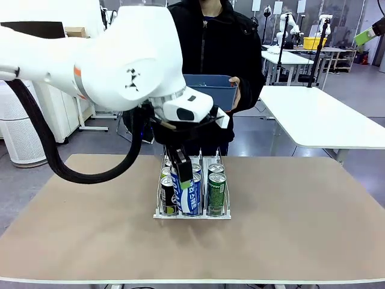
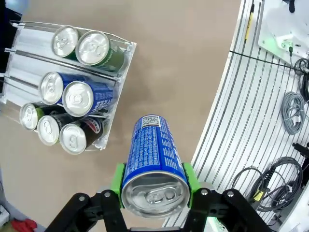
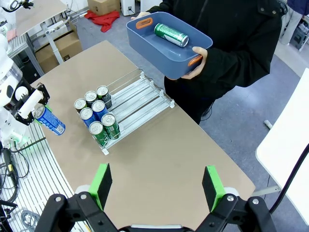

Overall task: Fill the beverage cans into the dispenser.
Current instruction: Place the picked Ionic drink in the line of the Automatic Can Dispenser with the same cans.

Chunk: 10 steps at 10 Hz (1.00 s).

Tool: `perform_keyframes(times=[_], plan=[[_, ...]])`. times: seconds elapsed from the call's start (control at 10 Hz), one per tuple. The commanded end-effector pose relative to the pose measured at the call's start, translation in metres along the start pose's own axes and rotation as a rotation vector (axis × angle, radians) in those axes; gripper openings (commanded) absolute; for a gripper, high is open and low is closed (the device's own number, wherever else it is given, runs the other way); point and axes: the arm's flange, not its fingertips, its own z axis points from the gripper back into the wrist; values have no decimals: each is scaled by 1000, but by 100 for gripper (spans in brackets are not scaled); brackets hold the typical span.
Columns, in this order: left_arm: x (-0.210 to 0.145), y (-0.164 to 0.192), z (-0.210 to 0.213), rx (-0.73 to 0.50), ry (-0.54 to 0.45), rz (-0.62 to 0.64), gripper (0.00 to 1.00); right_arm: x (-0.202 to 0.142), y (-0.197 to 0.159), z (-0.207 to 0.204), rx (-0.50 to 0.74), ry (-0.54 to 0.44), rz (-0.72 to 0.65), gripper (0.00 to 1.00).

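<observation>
Right hand (image 3: 157, 186): fingers spread, high over the desk (image 3: 159, 159), nearer than the rack (image 3: 140, 99) | left hand (image 2: 154, 181): pinching a blue can (image 2: 152, 145) by its silver-top end, just before the rack's front | can: steeply tilted, top toward wrist, base toward desk | beyond rack: person holding a bin (image 3: 145, 36)

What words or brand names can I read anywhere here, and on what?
Little reads clearly.
Blue slim metal can in the left gripper: white lettering, reads POCARI.
Green can in the white three-lane dispenser: white lettering, blurred.
Black can: round logo, no legible words.
</observation>
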Motion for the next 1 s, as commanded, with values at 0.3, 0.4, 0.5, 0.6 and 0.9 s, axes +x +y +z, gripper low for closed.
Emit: perform_keyframes(times=[0.3, 0.4, 0.5, 0.6, 0.9], plan=[[2, 10, -37, 44, -15, -134, 57, 1, 1, -1, 14, -4, -5, 100], [6, 13, -39, 44, -32, -138, 57, 1, 1, -1, 14, -4, -5, 100], [4, 16, -36, 35, -47, -166, 57, 1, 1, -1, 14, -4, -5, 100], [5, 11, -39, 23, 0, -121, 57, 1, 1, -1, 14, -4, -5, 100], [5, 9, -40, 48, 4, -141, 57, 1, 1, -1, 14, -4, -5, 100]])
